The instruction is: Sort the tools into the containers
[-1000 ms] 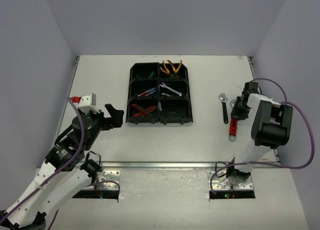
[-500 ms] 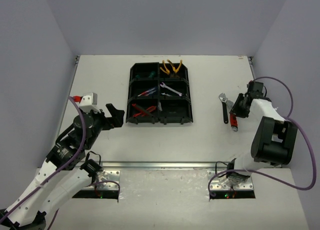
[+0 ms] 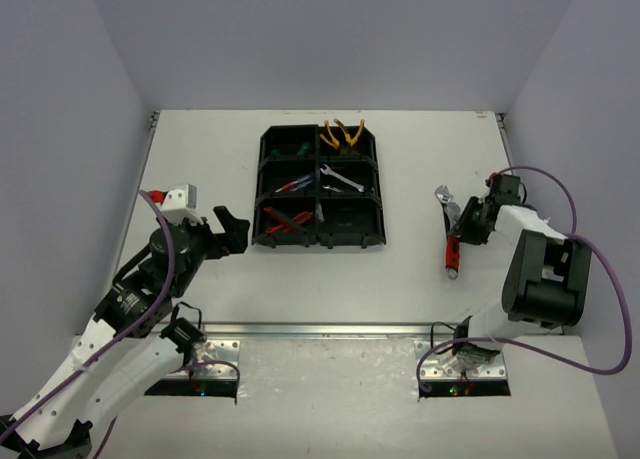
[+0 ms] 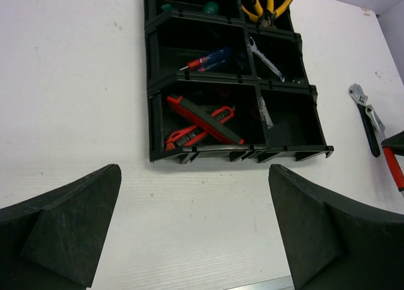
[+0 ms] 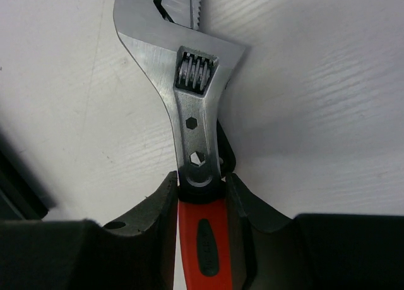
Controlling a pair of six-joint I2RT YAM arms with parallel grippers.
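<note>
Red rubber meets bare steel right where I've got it. My right gripper [image 5: 201,190] is pinching the red-handled adjustable wrench [image 5: 192,113] at the neck, with 1 of my fingers [image 5: 158,205] pressed on each side just below the bit with the 2 hex holes. The head and its knurled adjuster stick out past my fingertips, and the handle runs back under my wrist.

Overhead, it's on the right side of the table [image 3: 420,139], well apart from the black tray [image 3: 262,191], handle pointing at the near edge. A dark-handled wrench [image 4: 367,122] lies just beside its head, on the tray side.

My left gripper [image 4: 196,239] has its 2 fingers spread wide with nothing between them, off the tray's near left corner.

Stuff I can't make out:
- My wrist view cuts off the jaws. There's a toothed edge up top, and I can't tell if it's my wrench or the other one.
- No idea if the wrench is off the table or resting on it.
- The tray's far left compartment only shows a bit of green.

The other compartments (6 total) show yellow pliers [image 4: 268,2] far right, a blue and red screwdriver [image 4: 205,59] middle left, a silver wrench [image 4: 265,55] middle right and red-handled tools [image 4: 202,122] near left.

There's an oval recess in the red grip, but it's too dark to read.
</note>
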